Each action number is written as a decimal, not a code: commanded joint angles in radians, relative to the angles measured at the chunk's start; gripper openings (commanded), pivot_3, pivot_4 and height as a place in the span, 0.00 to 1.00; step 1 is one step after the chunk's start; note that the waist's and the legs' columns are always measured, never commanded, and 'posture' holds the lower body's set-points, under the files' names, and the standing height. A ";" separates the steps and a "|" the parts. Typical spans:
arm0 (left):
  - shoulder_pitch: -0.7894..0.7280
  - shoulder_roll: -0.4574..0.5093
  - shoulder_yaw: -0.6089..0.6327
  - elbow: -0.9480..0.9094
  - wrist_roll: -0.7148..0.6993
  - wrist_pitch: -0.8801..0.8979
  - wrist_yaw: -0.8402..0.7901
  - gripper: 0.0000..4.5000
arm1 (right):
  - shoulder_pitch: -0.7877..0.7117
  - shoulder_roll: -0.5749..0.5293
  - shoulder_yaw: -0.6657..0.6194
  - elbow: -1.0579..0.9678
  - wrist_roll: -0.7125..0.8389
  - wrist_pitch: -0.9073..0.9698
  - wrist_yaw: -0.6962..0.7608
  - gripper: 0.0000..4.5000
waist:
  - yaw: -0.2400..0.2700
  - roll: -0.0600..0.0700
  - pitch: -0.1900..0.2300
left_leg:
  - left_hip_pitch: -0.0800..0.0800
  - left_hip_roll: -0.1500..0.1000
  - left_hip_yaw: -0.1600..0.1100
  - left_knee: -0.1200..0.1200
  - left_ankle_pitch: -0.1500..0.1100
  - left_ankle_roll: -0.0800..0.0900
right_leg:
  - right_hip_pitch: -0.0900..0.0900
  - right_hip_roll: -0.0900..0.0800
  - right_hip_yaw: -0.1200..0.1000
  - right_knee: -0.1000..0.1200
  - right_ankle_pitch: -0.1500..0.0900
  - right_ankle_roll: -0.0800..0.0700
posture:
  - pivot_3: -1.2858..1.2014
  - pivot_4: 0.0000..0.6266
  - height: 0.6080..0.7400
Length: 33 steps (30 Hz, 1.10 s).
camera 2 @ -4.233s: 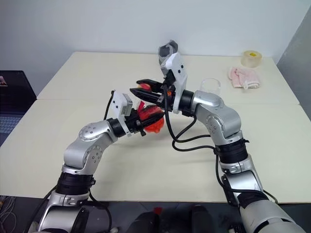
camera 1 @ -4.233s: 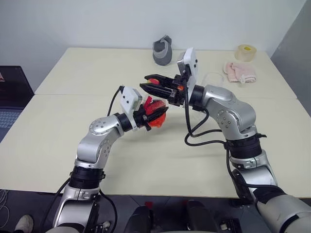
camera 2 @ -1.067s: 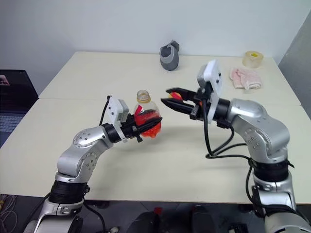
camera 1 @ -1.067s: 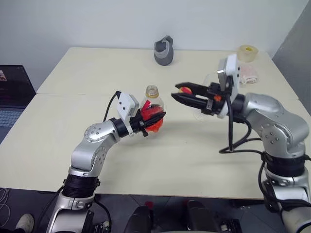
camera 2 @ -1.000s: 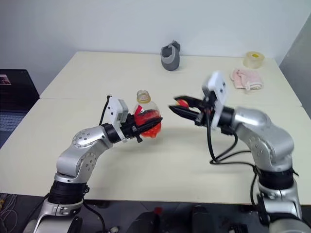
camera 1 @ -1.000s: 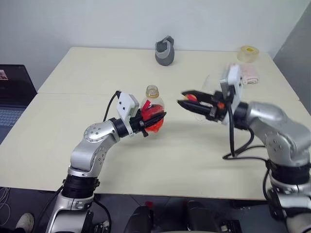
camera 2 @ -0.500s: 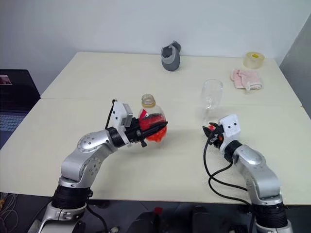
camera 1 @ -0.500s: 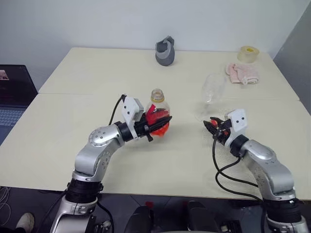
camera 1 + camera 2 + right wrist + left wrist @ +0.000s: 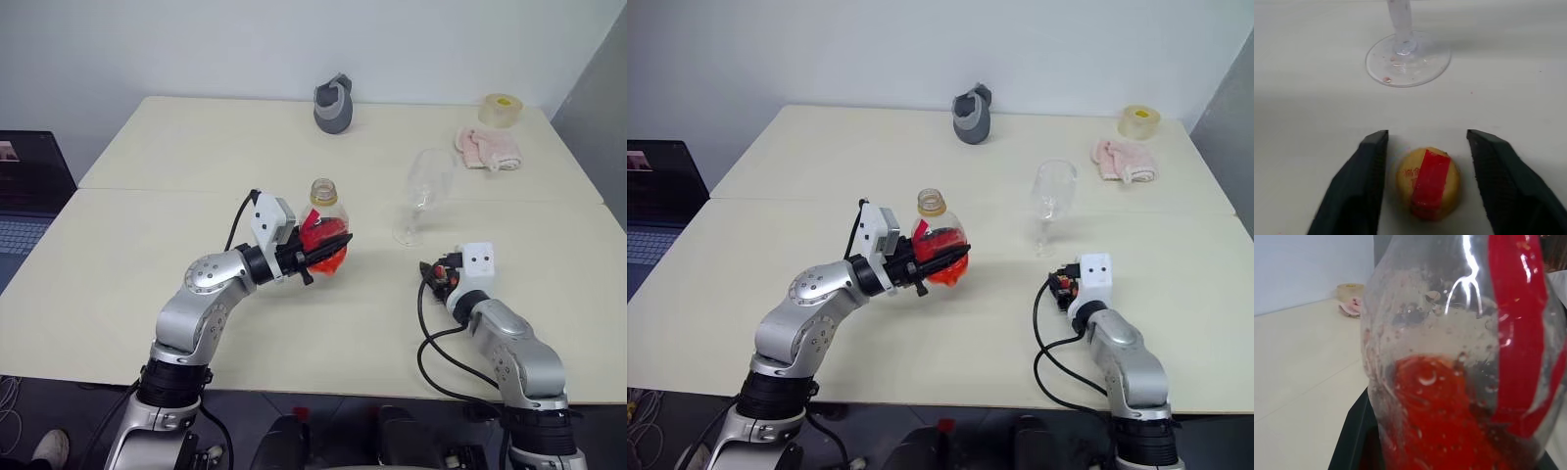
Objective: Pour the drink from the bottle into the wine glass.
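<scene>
**Bottle uncapped in left grip; cap on table between spread right fingers**

Left gripper (image 9: 318, 253) is clamped on the bottle (image 9: 324, 227), held upright above the table (image 9: 147, 225), roughly mid-table and toward the robot's left of centre. The neck is uncapped. The drink (image 9: 1435, 426), bright red-orange, fills only the lower part of the rounded body; droplets cling to the clear wall above it. A red label strip (image 9: 1518, 328) runs down the bottle's side; no print on it can be read.

Right gripper (image 9: 1425, 181) sits low at the table surface, around mid-depth on the robot's right. Its two black fingers (image 9: 1359, 186) stand apart, with the cap (image 9: 1428, 182) lying on the table between them, touching neither. The cap is yellow with a red band across it; faint reddish characters beside the band are too small to read.

The wine glass (image 9: 1051, 201) stands upright just beyond the right gripper; its round foot (image 9: 1408, 58) is near the fingertips but apart from them. A few red specks lie on and around the foot. The bowl looks empty.

Open room: bare tabletop lies between the bottle and the glass. A seam (image 9: 147, 189) crosses the table behind the bottle. Along the far edge, well apart from both arms: a grey cup-like object (image 9: 332, 102), a tape roll (image 9: 500, 107) and a pink cloth (image 9: 487, 147) at the far right corner. A laptop (image 9: 27, 201) sits off the table's left side.
</scene>
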State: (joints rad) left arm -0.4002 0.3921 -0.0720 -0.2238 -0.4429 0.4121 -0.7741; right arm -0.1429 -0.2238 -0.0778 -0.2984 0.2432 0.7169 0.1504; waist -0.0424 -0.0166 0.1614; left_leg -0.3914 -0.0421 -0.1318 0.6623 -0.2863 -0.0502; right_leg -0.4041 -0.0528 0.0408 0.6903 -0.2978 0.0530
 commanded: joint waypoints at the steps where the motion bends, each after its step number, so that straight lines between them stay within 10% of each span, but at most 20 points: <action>1: -0.025 0.008 0.031 -0.010 -0.002 -0.025 0.004 0.35 | 0.025 -0.015 0.012 -0.044 -0.005 0.045 0.003 0.85 | 0.000 0.000 0.000 | 0.000 0.000 0.000 0.000 0.000 0.000 | 0.000 0.000 0.000 0.000 0.000 0.000 | 0.52 0.24 1.00; 3: -0.023 0.011 0.034 -0.010 -0.004 -0.025 0.003 0.35 | 0.031 -0.031 0.010 -0.089 0.001 0.072 0.007 1.00 | 0.001 0.000 0.000 | 0.000 0.000 0.000 0.000 0.000 0.000 | 0.000 0.000 0.000 0.000 0.000 0.000 | 0.52 0.24 1.00; 21: 0.043 0.052 0.195 0.045 0.048 -0.047 0.167 0.35 | -0.123 -0.403 -0.025 -0.314 0.369 0.217 0.512 1.00 | 0.001 0.000 0.000 | 0.000 0.000 -0.001 0.000 -0.002 0.004 | 0.001 0.001 -0.001 -0.001 0.000 0.000 | 0.52 0.24 1.00; 33: -0.047 0.148 0.405 0.444 0.143 -0.279 0.318 0.35 | -0.325 -0.138 0.264 -0.066 0.148 -0.114 0.459 1.00 | -0.005 -0.001 0.000 | 0.000 0.000 0.000 0.000 0.000 0.000 | -0.001 -0.001 -0.001 -0.001 0.000 0.000 | 0.52 0.24 1.00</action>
State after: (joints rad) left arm -0.4242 0.5264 0.2961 0.2049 -0.3041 0.1950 -0.4636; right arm -0.4437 -0.3789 0.1863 -0.3731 0.4107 0.6535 0.6275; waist -0.0473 -0.0172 0.1617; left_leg -0.3918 -0.0422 -0.1323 0.6624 -0.2862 -0.0505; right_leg -0.4055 -0.0536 0.0401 0.6890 -0.2977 0.0532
